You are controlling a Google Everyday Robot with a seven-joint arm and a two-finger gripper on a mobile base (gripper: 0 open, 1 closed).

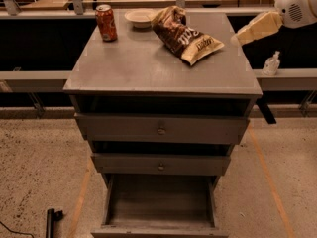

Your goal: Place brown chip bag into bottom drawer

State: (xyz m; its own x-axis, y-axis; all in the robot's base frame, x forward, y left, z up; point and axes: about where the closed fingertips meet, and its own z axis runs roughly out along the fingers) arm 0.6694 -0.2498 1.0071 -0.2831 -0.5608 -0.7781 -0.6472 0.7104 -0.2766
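Status: brown chip bag (pixel 185 33) lies ungrasped on cabinet top (pixel 148 68); bottom drawer (pixel 159 202) open; gripper (pixel 242 35) upper right, beside bag, empty, open or closed cannot tell; pick and placement remain.

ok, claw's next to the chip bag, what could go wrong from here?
1. The claw sits just right of the brown chip bag, apart from it; the bag's far end lies by the bowl, so a grab may knock the bowl.
2. The bottom drawer is open but tucked under two upper drawers; the bag could snag on them.
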